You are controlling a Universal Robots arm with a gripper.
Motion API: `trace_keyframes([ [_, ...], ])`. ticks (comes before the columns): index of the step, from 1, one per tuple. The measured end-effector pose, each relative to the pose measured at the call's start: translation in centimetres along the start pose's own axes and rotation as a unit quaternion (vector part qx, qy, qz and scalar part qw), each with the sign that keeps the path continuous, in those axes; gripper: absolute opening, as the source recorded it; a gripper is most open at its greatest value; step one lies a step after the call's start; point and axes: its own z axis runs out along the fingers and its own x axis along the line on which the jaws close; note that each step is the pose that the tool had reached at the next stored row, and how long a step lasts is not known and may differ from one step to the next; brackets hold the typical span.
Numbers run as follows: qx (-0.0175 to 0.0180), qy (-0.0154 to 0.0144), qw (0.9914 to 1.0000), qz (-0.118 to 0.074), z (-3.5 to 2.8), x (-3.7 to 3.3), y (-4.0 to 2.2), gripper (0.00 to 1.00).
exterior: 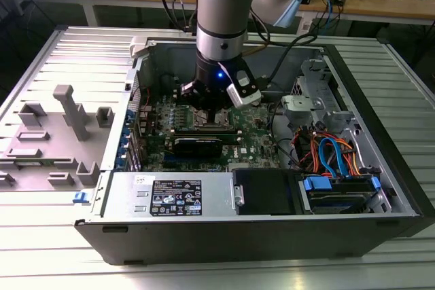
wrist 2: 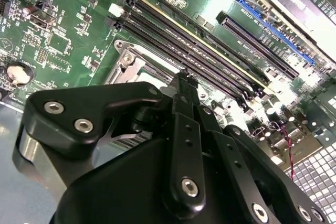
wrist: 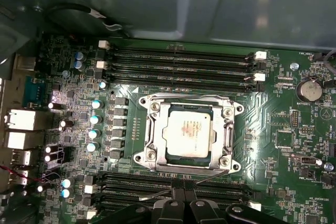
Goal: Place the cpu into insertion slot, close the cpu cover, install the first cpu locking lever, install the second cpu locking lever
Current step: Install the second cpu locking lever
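The cpu, a silver-grey square chip, lies in the insertion slot on the green motherboard. The cpu cover, a silvery frame, lies flat around the chip. A thin metal locking lever runs slantwise along the socket's near side, standing free of the frame. In the first wrist view my gripper has its black fingers together, right beside that lever. The second wrist view has the gripper tapering to one point above the middle of a socket side. In the exterior view the gripper hangs low over the board inside the case.
Long black memory slots flank the socket on both sides. A black graphics card, the power supply and a drive bay with blue and orange cables crowd the case. A grey fixture stands at the exterior view's left.
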Motion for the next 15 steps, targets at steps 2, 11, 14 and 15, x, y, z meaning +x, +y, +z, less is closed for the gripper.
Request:
trace_keyframes([
  [2,0.0,0.0,1.0,0.0,0.01,0.03,0.0,0.11],
  [11,0.0,0.0,1.0,0.0,0.01,0.08,0.01,0.11],
  [14,0.0,0.0,1.0,0.0,0.0,0.1,-0.06,0.11],
  [15,-0.0001,0.0,1.0,0.0,0.01,0.09,-0.06,0.11],
])
